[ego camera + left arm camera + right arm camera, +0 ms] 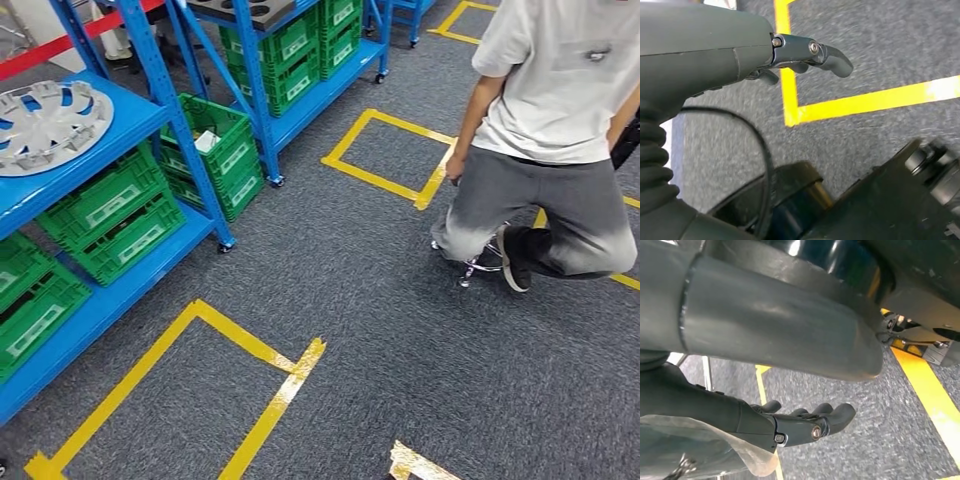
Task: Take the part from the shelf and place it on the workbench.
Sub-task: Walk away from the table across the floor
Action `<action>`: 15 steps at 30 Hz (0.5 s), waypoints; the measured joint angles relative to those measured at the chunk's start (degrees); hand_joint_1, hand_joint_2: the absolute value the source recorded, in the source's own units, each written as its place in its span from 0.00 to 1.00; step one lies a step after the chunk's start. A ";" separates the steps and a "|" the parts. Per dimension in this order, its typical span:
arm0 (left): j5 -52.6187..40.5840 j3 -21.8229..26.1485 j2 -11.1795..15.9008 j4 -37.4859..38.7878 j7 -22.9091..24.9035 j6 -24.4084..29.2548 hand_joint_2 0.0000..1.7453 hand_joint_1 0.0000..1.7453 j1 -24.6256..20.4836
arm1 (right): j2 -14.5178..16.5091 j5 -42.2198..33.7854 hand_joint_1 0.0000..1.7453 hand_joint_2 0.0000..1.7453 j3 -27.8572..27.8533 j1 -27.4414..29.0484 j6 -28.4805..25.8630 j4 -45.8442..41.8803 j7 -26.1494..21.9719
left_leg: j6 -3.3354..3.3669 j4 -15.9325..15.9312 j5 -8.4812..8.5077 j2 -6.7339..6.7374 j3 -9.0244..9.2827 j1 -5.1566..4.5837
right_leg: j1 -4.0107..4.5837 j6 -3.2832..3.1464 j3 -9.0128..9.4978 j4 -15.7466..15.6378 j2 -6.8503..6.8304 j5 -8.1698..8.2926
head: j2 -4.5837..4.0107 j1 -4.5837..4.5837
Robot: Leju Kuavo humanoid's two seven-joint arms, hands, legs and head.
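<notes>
A silver wheel cover [47,124] lies flat on the upper level of the blue shelf [143,115] at the far left of the head view. My left hand [806,52] hangs over the grey carpet near a yellow tape corner, its dark fingers stretched out and holding nothing. My right hand [802,422] also hangs above the carpet, with its fingers extended, the thick thumb above them and nothing in it.
Green crates [113,215] fill the lower shelf levels, and one crate [215,150] stands at the shelf's end. A second blue shelf [302,60] with more crates stands behind. A person [558,150] sits on a wheeled stool at the right. Yellow tape squares [249,345] mark the carpet.
</notes>
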 joint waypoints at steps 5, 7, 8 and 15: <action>0.15 0.22 0.06 0.00 -0.01 0.08 0.00 0.00 0.02 | 0.02 -0.26 0.00 0.00 -0.01 -0.17 -0.26 0.00 -0.42 | 0.94 -14.77 6.96 4.98 7.26 -0.68 | 0.44 0.81 1.15 0.08 -3.36 -1.01 | 0.00 -0.01; 0.22 0.29 0.06 0.00 -0.03 0.11 0.00 0.00 0.02 | 0.02 -0.28 0.00 0.00 -0.01 -0.26 -0.36 0.00 -0.59 | 1.50 -15.73 6.69 4.95 7.37 -0.98 | 0.72 1.32 1.45 0.00 -4.64 -1.27 | 0.00 0.01; 0.27 0.33 0.06 0.01 -0.03 0.12 0.00 0.00 0.17 | 0.02 -0.28 0.00 0.00 -0.01 -0.37 -0.38 -0.01 -0.64 | 1.80 -15.87 6.77 4.35 7.39 -0.83 | 0.67 1.62 1.53 -0.04 -4.80 -1.48 | 0.00 0.04; 0.52 0.66 -0.14 0.02 -0.11 0.24 0.00 0.00 0.07 | 0.02 -0.27 0.00 0.00 -0.01 -0.17 -0.26 -0.04 -0.83 | 3.29 -16.37 7.04 -0.77 7.73 -0.41 | 0.25 2.63 -7.32 17.02 2.11 -8.50 | 0.00 0.74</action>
